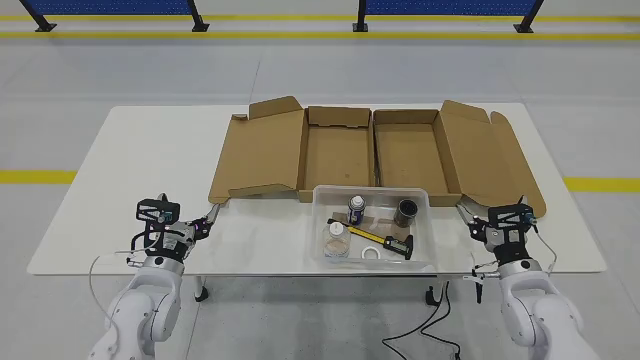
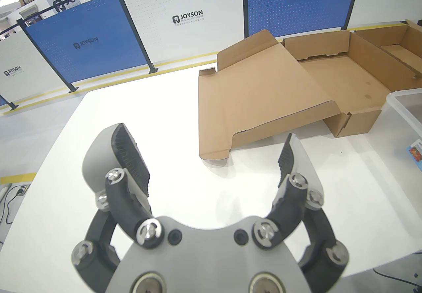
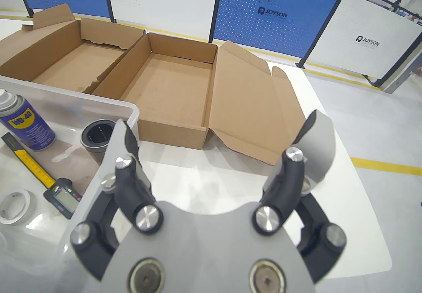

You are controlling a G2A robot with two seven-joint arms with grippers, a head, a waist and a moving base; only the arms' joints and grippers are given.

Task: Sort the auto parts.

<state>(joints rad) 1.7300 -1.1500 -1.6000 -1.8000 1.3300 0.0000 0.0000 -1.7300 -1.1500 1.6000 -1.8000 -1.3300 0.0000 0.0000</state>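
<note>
Basically you're at zero: spray can [image 1: 356, 204], caliper [image 1: 381, 237] and the rest sit in the clear bin [image 1: 372, 189] on the surface [image 1: 130, 190], nothing in the cardboard boxes [image 1: 338, 165] yet, left gripper [image 2: 206, 142] and right gripper [image 3: 217, 129] fingers spread, holding nothing.

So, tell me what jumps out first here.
Two open cardboard boxes lie side by side at the far middle of the table. Before them a clear plastic bin holds a spray can, a digital caliper and a dark cylinder. The left gripper and right gripper flank it, both open.
</note>
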